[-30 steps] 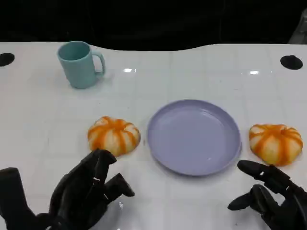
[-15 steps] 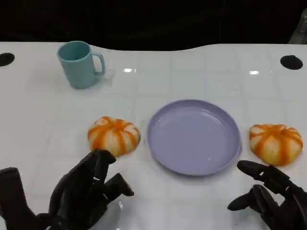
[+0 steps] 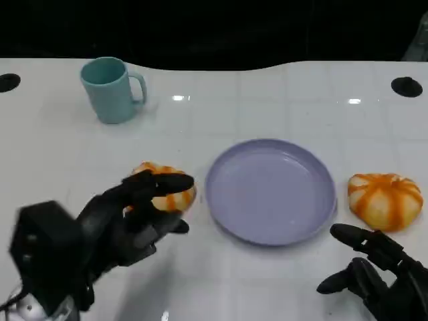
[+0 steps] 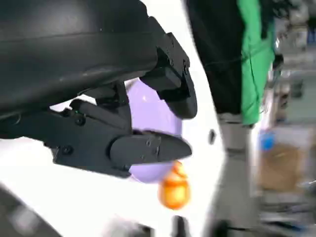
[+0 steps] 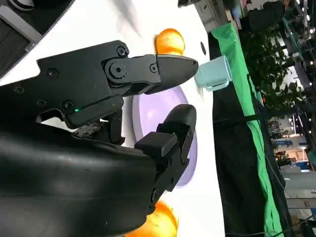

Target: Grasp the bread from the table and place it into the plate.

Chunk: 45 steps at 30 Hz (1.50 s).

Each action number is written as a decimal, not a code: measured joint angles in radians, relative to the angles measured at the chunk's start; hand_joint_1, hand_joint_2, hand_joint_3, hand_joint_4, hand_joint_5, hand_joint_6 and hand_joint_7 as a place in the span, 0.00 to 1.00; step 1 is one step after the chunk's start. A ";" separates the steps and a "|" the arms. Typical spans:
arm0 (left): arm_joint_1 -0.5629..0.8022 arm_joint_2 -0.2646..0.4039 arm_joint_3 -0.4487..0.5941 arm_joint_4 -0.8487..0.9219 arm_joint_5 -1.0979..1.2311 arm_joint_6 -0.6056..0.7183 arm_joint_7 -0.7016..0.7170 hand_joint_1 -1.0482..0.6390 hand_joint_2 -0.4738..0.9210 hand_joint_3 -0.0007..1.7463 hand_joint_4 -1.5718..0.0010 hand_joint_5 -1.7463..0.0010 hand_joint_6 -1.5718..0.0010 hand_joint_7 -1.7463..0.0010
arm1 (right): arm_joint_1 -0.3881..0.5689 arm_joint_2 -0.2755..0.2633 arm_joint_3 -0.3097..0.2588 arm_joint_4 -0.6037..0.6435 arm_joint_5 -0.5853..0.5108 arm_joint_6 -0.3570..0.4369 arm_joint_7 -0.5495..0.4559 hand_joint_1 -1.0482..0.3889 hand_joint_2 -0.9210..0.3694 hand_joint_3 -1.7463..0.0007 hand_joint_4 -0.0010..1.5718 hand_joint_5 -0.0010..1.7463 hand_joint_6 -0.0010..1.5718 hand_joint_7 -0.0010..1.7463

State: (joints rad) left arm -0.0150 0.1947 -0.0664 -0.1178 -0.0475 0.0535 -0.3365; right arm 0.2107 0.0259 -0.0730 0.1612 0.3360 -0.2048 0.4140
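Observation:
Two orange-striped bread buns lie on the white table on either side of an empty lilac plate [image 3: 271,190]. The left bun [image 3: 164,194] is partly covered by the fingers [image 3: 164,181] of my left hand [image 3: 127,217], which hovers at its near side with fingers apart and holds nothing. The right bun [image 3: 384,200] lies just beyond my right hand [image 3: 374,277], which is spread and empty near the table's front edge. The left wrist view has the plate [image 4: 148,106] and the far bun [image 4: 174,190] past my fingers [image 4: 148,148]. The right wrist view has both buns [image 5: 169,42] [image 5: 160,222].
A teal mug [image 3: 110,89] stands at the back left, also seen as the mug [image 5: 215,74] in the right wrist view. Two black round holes [image 3: 406,85] [image 3: 8,81] sit at the table's far corners. A green cloth [image 4: 254,54] hangs beyond the table.
My left hand has moved forward to the left bun, its fingers now over the bun's near side. The right hand, buns, plate and mug stay put.

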 measured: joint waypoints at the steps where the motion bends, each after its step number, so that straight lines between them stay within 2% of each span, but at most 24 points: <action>1: -0.018 0.023 -0.013 0.008 0.065 -0.031 0.020 0.30 1.00 0.05 0.89 0.49 0.73 0.91 | 0.000 0.000 -0.001 0.000 0.000 0.000 0.000 0.20 0.00 0.84 0.45 0.65 0.53 0.33; 4: -0.069 0.081 -0.064 0.031 0.295 -0.083 0.110 0.30 0.99 0.01 0.88 0.56 0.72 0.96 | 0.000 0.000 0.000 0.000 0.001 0.000 0.001 0.21 0.00 0.83 0.44 0.65 0.53 0.33; 6: -0.106 0.122 -0.098 0.051 0.444 -0.103 0.162 0.30 0.97 0.00 0.92 0.58 0.73 0.98 | 0.000 0.000 -0.001 0.000 0.000 -0.004 0.002 0.21 0.00 0.83 0.44 0.66 0.53 0.33; 10: -0.168 0.187 -0.144 0.061 0.625 -0.107 0.184 0.30 0.94 0.00 0.96 0.61 0.75 0.99 | -0.001 0.000 -0.001 0.001 0.000 -0.011 0.005 0.20 0.00 0.83 0.44 0.66 0.53 0.33; 16: -0.236 0.225 -0.213 0.072 0.784 -0.084 0.161 0.32 0.89 0.00 1.00 0.75 0.83 1.00 | 0.000 0.000 -0.001 0.001 0.000 -0.011 0.007 0.20 0.00 0.83 0.44 0.66 0.53 0.33; 22: -0.307 0.233 -0.280 0.114 0.883 -0.015 0.080 0.36 0.90 0.00 1.00 0.81 0.86 1.00 | 0.000 0.000 -0.002 0.001 0.002 -0.010 0.012 0.20 0.00 0.84 0.44 0.66 0.53 0.34; 26: -0.373 0.207 -0.323 0.236 0.898 0.005 0.066 0.36 0.91 0.00 0.94 0.87 0.84 1.00 | 0.004 0.001 -0.005 -0.003 0.002 -0.007 0.004 0.21 0.00 0.84 0.44 0.66 0.53 0.34; 30: -0.463 0.158 -0.378 0.480 0.908 0.003 0.117 0.36 0.92 0.00 0.89 0.92 0.83 1.00 | 0.006 0.001 -0.006 -0.010 0.005 0.006 0.007 0.21 0.00 0.84 0.44 0.66 0.53 0.34; 43: -0.706 0.012 -0.491 1.087 0.913 -0.062 0.401 0.35 0.89 0.00 0.83 0.94 0.78 0.99 | 0.019 0.000 -0.005 -0.025 0.001 0.024 0.000 0.20 0.00 0.84 0.45 0.66 0.54 0.34; 45: -0.732 -0.005 -0.505 1.147 0.913 -0.065 0.437 0.39 0.92 0.01 0.79 0.94 0.75 0.98 | 0.023 0.000 -0.004 -0.033 0.001 0.028 -0.004 0.20 0.00 0.84 0.45 0.66 0.53 0.34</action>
State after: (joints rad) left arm -0.7469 0.1898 -0.5713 1.0296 0.8654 -0.0114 0.1008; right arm 0.2341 0.0264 -0.0768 0.1277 0.3367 -0.1773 0.4102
